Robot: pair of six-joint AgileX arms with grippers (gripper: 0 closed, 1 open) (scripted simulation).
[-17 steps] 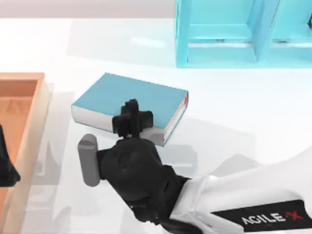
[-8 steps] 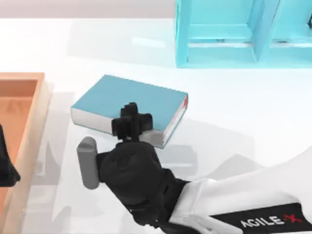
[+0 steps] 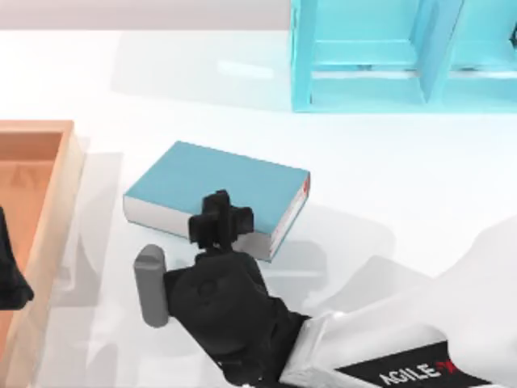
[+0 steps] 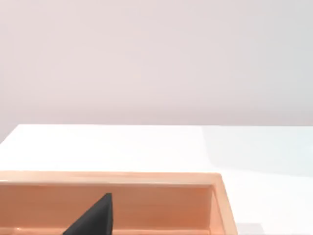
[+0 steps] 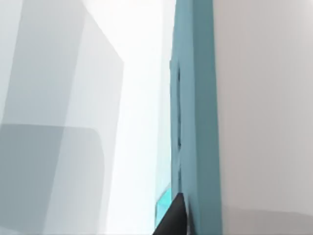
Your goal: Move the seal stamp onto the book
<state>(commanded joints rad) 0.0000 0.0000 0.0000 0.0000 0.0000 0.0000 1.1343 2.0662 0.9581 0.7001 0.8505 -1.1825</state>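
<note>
- Teal cover first, top view: the book (image 3: 218, 182) is held in my right claw near the middle of the view. My right claw (image 3: 220, 220) grips it by its near edge. I cannot make out the stamp. My left claw (image 3: 10, 283) sits parked at the left edge over the wooden tray (image 3: 50, 202). A light-blue shelf (image 3: 404, 56) stands at the back.
- Left wrist view: tray wall, glossy white tabletop, and a plain pale wall behind.
- Right wrist view: the held book's teal cover, seen nearly edge-on, against white.
</note>
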